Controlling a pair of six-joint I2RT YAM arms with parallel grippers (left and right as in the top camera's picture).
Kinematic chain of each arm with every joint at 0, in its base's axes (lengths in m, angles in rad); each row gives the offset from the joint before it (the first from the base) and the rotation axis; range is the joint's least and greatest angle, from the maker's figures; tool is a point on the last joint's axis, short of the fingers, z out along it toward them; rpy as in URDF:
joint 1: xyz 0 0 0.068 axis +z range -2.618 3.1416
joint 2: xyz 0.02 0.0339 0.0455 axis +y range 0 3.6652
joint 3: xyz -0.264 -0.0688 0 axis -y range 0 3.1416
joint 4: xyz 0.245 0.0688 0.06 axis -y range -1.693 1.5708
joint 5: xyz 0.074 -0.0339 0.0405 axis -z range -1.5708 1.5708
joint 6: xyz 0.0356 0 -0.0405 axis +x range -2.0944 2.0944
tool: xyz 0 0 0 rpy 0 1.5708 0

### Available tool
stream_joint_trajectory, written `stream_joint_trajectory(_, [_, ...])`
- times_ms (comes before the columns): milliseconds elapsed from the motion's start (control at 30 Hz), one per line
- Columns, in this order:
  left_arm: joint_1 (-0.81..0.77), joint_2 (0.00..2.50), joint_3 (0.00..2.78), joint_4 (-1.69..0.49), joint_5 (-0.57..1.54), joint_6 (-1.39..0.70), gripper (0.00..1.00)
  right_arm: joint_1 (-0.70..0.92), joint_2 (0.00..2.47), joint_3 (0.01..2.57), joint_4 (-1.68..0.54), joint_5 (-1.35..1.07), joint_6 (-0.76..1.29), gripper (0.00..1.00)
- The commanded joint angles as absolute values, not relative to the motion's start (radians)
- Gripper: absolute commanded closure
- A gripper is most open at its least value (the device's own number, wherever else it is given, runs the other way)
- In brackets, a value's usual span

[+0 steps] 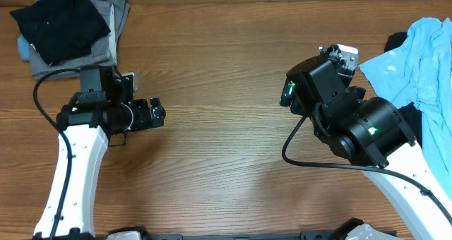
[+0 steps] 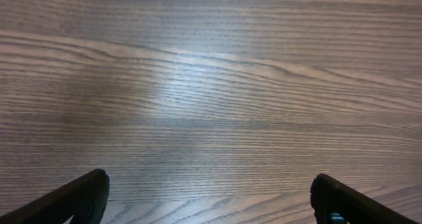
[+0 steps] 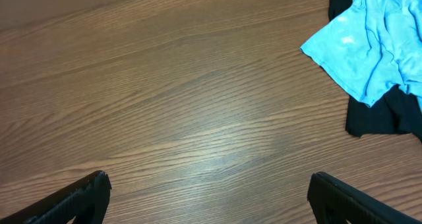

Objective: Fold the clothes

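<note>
Though wide apart, tools (image 2: 210,181) (image 3: 209,178) apparently empty.

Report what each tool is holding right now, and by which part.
Nothing is held. The left tool and the right tool are both open, with only table between their fingers. The blue garment lies apart from both.

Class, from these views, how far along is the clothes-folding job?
Done: a folded stack of black and grey garments sits at the far left. In hand: nothing; the left gripper and right gripper are open and empty. Left: the crumpled light blue shirt and the black cloth under it.
</note>
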State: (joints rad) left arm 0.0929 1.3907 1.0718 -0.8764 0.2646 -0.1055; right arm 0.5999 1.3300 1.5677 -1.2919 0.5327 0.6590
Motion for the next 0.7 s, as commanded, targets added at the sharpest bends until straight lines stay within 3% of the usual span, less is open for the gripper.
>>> stream_joint_trajectory(0, [0.098, 1.415, 1.067, -0.876, 0.255, -0.112, 0.00, 0.599, 1.330, 1.571, -1.287, 0.556, 0.667, 0.00])
stream_joint_trajectory(300, [0.098, 1.435, 1.067, -0.877, 0.255, -0.112, 0.00, 0.535, 1.288, 1.571, -1.288, 0.556, 0.667, 0.00])
stream_joint_trajectory(667, [0.098, 1.435, 1.067, -0.878, 0.255, -0.112, 0.00, 0.215, 1.084, 1.571, -1.288, 0.556, 0.667, 0.00])
